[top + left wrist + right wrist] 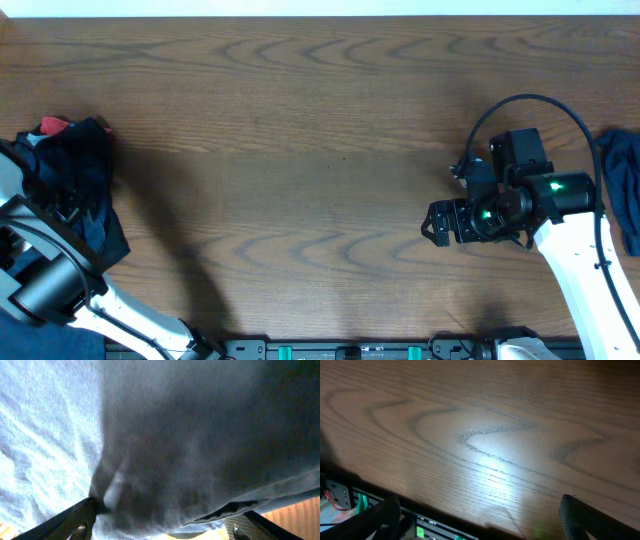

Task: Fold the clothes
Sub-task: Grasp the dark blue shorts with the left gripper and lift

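Note:
The clothes lie in two places. A dark pile (85, 165) with a red bit showing sits at the table's far left, and a blue garment (625, 185) hangs at the right edge. My left arm (45, 285) reaches into the dark pile. In the left wrist view, blue denim-like cloth (190, 445) fills the frame and bulges down between the jaws of my left gripper (167, 522), which stand wide apart. My right gripper (437, 222) hovers open over bare wood, left of the blue garment, with nothing between its fingers (580, 515).
The wooden table (300, 150) spans the view between the two arms. A black rail with green lights (330, 350) runs along the front edge, just below the right gripper's fingers in the right wrist view.

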`<state>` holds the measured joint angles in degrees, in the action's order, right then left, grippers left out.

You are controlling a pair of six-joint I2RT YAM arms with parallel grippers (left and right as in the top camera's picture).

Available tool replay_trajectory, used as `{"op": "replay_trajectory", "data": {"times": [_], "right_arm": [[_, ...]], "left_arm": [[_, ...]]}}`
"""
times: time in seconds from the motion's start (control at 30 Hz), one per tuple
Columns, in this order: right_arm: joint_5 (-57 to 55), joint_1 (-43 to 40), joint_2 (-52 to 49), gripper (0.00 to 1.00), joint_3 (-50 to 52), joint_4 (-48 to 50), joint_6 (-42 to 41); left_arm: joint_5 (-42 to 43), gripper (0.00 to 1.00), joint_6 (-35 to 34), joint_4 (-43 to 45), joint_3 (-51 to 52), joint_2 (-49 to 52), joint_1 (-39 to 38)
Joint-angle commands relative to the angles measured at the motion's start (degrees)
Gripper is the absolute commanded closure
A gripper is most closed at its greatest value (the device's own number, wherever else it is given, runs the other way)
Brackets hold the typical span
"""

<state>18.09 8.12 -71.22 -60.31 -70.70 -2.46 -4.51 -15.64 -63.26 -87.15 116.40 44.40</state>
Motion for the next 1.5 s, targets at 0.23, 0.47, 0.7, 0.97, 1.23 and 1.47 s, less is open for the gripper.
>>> {"op": "replay_trajectory", "data": {"times": [0.23,0.47,0.7,0.97,1.23,1.47], "right_arm": [[0.6,0.6,0.6,0.01,-1.1,-0.2,0.9],[0.6,0.6,0.6,0.01,-1.1,-0.5,0.9],[0.5,0.6,0.6,0.01,-1.1,-0.5,0.9],[-0.1,0.6,0.6,0.01,-1.1,-0.2,0.9],[-0.1,0.6,0.6,0.01,-1.1,0.6,0.9],[-0.1,0.6,0.6,0.01,-1.1,1.4,0.9]], "left_arm": [[-1.1,0.36,0.6,1.0,-0.6,1.9,0.4],[-1.1,0.9,0.6,1.3,-0.6,5.3,1.2],[-0.6,0.94,0.5,1.4,-0.6,5.5,1.1],[3.3,0.94,0.3,0.7,-1.0,1.8,-1.3],[3.2,0.94,-1.2,2.4,-1.6,-12.3,-9.3],[4.1,0.94,-2.7,1.0,-4.0,-26.0,-19.7]]}}
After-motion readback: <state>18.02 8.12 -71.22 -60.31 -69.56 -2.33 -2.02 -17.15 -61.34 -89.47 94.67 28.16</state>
